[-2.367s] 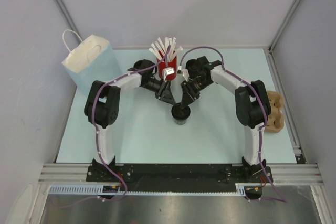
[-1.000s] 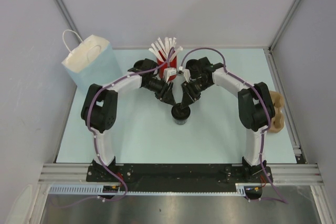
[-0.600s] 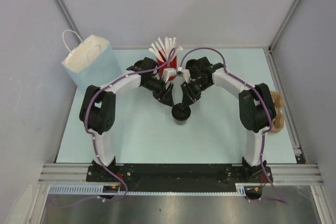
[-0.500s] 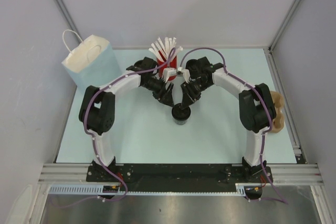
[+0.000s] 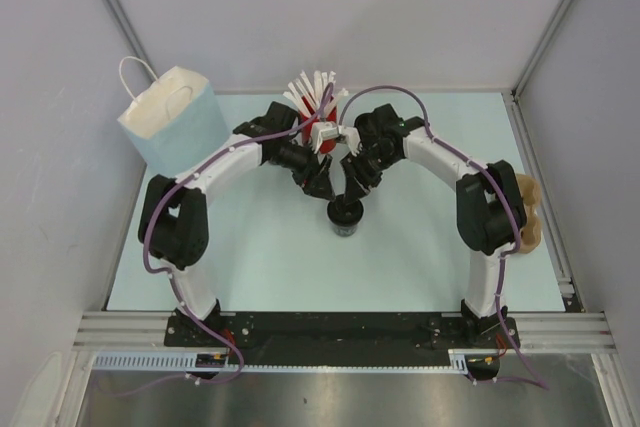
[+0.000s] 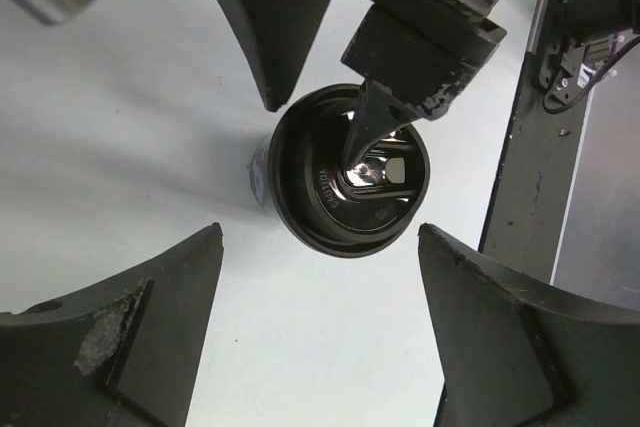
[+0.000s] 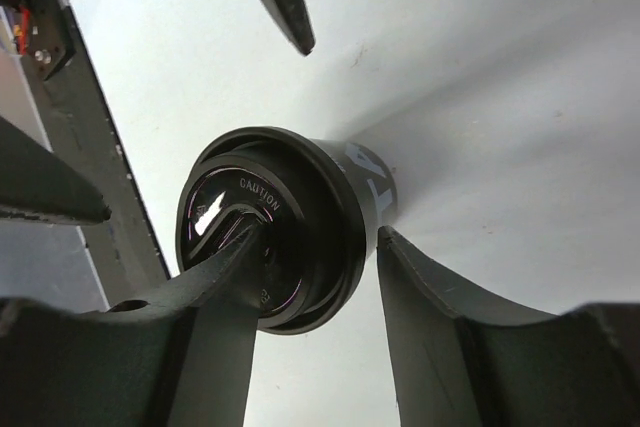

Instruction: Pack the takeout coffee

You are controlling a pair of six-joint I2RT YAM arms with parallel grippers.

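Takeout coffee (image 5: pixel 344 215) upright at middle of table (image 5: pixel 250 267), well off all edges. My left gripper (image 6: pixel 320 235) gapes short of it, touching nothing. Right gripper (image 7: pixel 318 235) straddles rim; pinching or slack, can't tell. I'd seat fingers squarely, squeeze gently.

The takeout coffee (image 5: pixel 344 217) stands centrally, the cup of sticks (image 5: pixel 313 93) just behind it. The bag (image 5: pixel 170 122) stands far left, the tray (image 5: pixel 527 212) right.
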